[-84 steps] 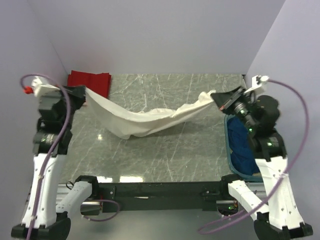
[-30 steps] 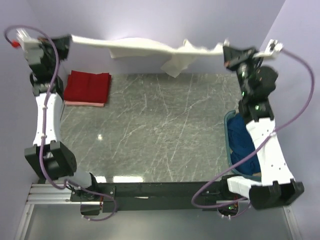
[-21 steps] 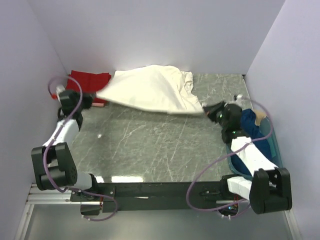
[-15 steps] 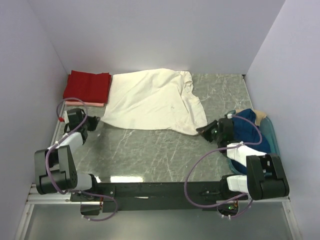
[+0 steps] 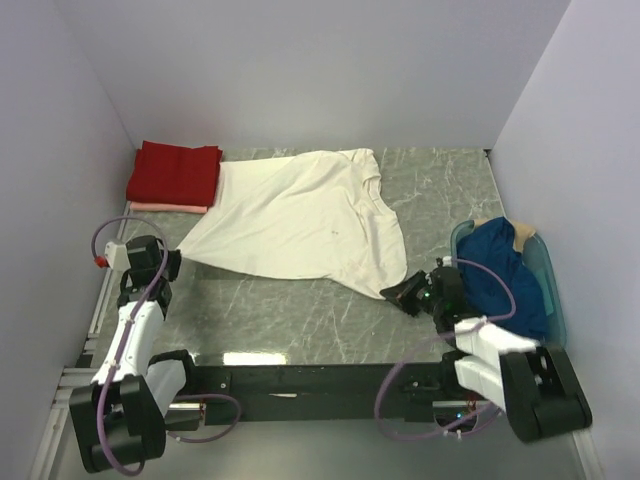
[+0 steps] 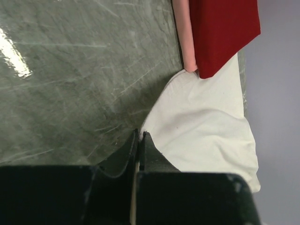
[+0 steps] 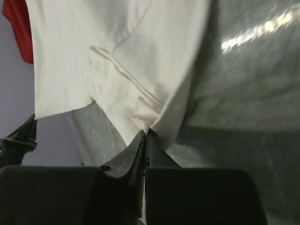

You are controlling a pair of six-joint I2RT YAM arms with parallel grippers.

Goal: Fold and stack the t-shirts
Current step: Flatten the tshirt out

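— Where's the white shirt [image 5: 300,215]?

— Spread on the worktop [image 5: 300,320], one edge against the red shirt [image 5: 175,172], the rest running away from it. My left pincer [image 5: 176,261] is clamped on the corner just in front of the red shirt. My right pincer [image 5: 390,293] is clamped on the corner farthest from it.

— Which step?

— Laying it out flat, I'd judge. Next I should let go and take fresh edges for the first fold.

— Anything unclear?

— The pink shirt [image 6: 185,37] shows only as a strip under the red shirt. The blue shirt [image 5: 500,270], well away, is bunched in a basket [image 5: 553,300].
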